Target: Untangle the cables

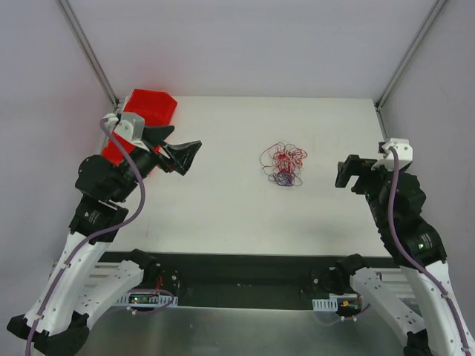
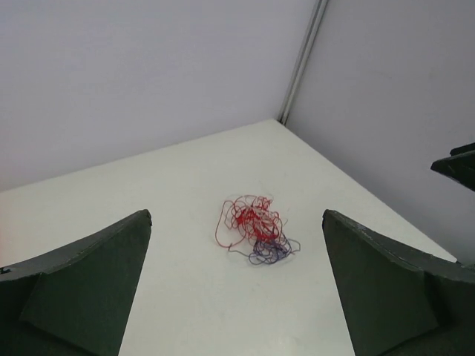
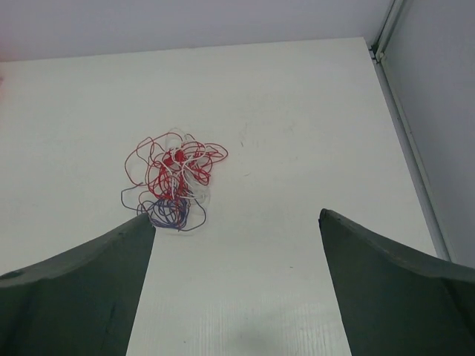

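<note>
White table (image 1: 223, 222) holds tangled cables (image 1: 283, 165) between 2 spread end effectors.

The cables (image 1: 283, 165) lie in one small messy bunch, flat on the white top. They are very thin and curl in lots of little loops that cross over each other. Most of them are red. A few purple ones sit at the edge of the bunch nearest the arms, and some pale ones hide in the middle. The bunch lies between the left gripper (image 1: 189, 156) and the right gripper (image 1: 343, 172), a bit closer to the right one. Neither one touches it.
</note>
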